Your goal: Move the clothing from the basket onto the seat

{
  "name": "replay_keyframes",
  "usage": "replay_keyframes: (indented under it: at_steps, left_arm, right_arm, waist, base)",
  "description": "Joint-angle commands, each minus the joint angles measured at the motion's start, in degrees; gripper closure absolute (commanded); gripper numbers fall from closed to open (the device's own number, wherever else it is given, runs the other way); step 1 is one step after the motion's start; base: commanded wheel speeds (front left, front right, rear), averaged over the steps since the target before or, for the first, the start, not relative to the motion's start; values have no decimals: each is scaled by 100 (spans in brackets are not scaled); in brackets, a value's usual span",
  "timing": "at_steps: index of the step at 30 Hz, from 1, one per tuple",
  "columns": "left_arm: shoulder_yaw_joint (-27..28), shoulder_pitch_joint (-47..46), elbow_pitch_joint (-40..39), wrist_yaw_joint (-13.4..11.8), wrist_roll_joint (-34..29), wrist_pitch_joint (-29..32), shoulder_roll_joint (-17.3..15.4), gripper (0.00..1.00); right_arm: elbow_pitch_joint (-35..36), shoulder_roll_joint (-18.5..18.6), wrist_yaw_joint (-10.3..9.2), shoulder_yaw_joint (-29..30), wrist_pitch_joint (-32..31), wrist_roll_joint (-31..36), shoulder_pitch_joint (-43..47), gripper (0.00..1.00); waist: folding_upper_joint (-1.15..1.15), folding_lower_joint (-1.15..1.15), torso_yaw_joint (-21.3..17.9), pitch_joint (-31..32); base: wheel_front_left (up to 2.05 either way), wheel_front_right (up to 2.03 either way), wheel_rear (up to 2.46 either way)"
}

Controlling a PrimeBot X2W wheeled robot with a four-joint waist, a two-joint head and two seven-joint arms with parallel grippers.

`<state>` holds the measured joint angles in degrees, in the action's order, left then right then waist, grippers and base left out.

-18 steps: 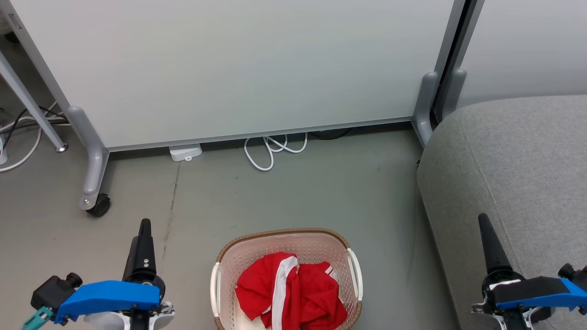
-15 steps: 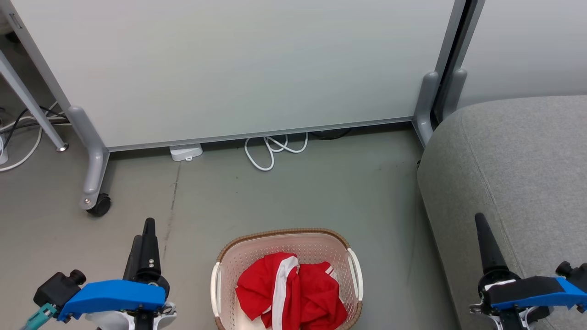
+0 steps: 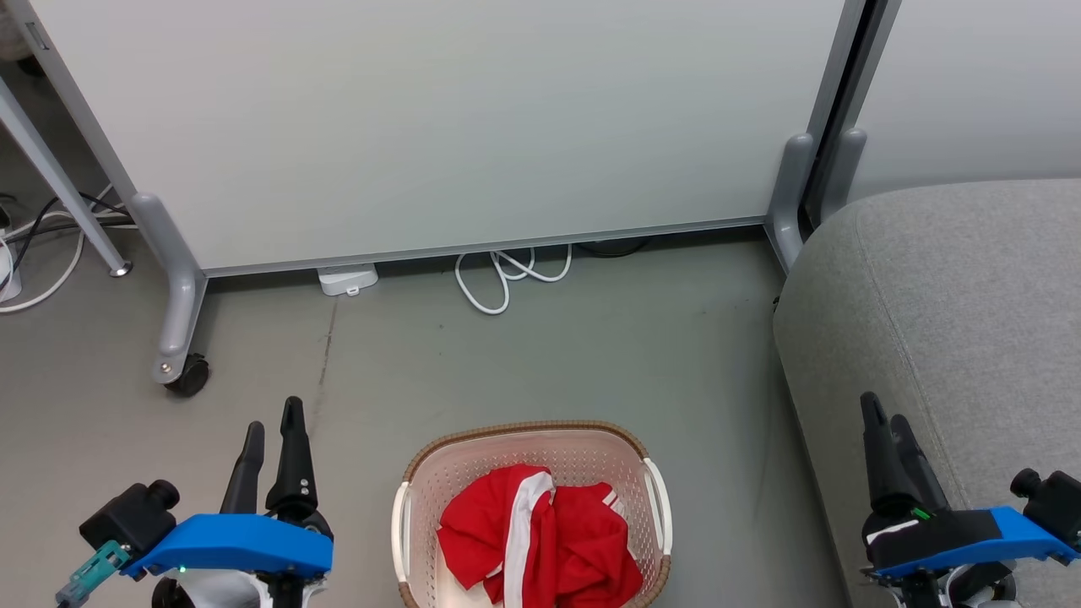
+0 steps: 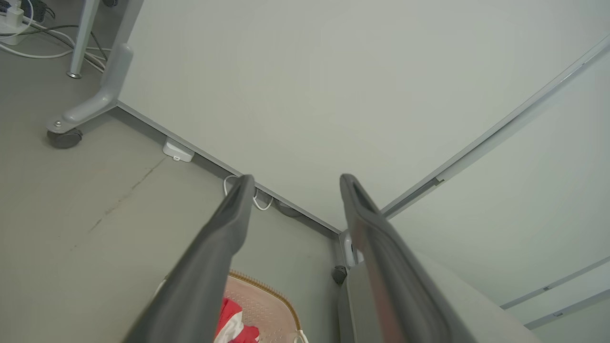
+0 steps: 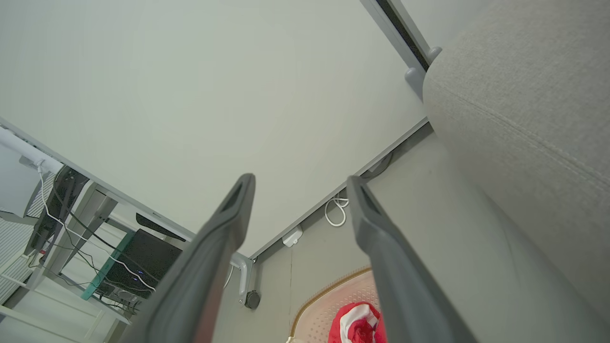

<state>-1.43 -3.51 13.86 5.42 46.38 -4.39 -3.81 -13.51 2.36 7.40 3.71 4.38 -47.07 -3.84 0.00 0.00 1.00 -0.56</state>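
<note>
Framing basket and clothing, right wrist view adds a dark box.

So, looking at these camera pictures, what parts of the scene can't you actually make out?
- Head view: the basket's near side is cut off by the bottom edge.
- Head view: the clothing lies bunched in one heap, folds hiding how many pieces there are.
- Head view: the seat runs off the right edge.
- Left wrist view: a dark finger of the left gripper covers the left part of the basket.
</note>
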Motion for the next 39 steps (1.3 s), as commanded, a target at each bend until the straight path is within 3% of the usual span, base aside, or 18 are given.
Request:
replay_keyframes:
  at_steps: [1,27,39]
  left_arm:
    - [-42,-129,-85,5,-149,-45,-53,0]
    - [-404,-143,75,130,-1787,-473,-189,0]
    - [-508,-153,303,183,-2165,-644,-155,0]
  right_arm:
    - [54,41,9,-17,45,156,-26,0]
    - [-209,55,12,139,463,1973,-7,0]
    - [-251,61,12,195,592,2658,8,0]
  waist:
    - [0,0,2,2]
    - [0,0,107,1]
    - [0,0,156,21]
  base:
    - [0,0,0]
    - [0,0,0]
    - [0,0,0]
